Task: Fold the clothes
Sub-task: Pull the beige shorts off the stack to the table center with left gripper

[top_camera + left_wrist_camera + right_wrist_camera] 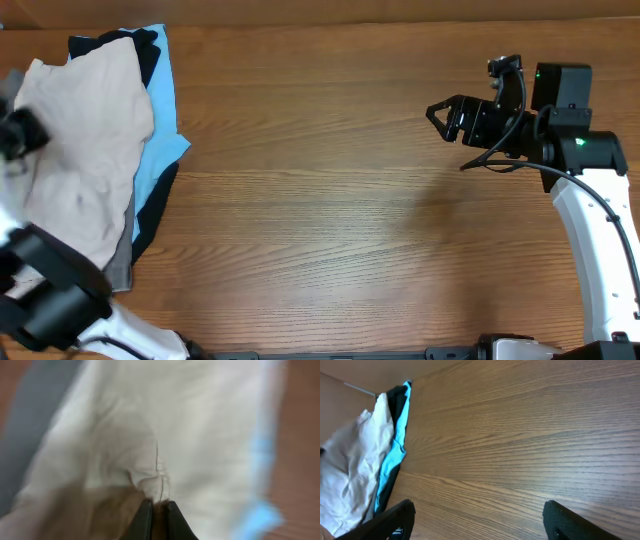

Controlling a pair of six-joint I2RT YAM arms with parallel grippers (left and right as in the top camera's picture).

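Note:
The beige khaki shorts [85,150] lie on top of a pile at the table's left, over a light-blue garment [165,140], a black one [150,215] and a grey one [120,268]. My left gripper [159,506] is shut on a fold of the beige shorts [165,435]; in the overhead view [22,135] it sits over the shorts' left edge. My right gripper [440,112] is open and empty, hovering over bare wood at the right; its fingers [477,512] are spread wide. The pile also shows in the right wrist view [357,460].
The wooden table [330,200] stretches between the pile and the right arm. The left arm's body [60,300] sits at the front left corner. The right arm's base [590,210] stands at the front edge, toward the right.

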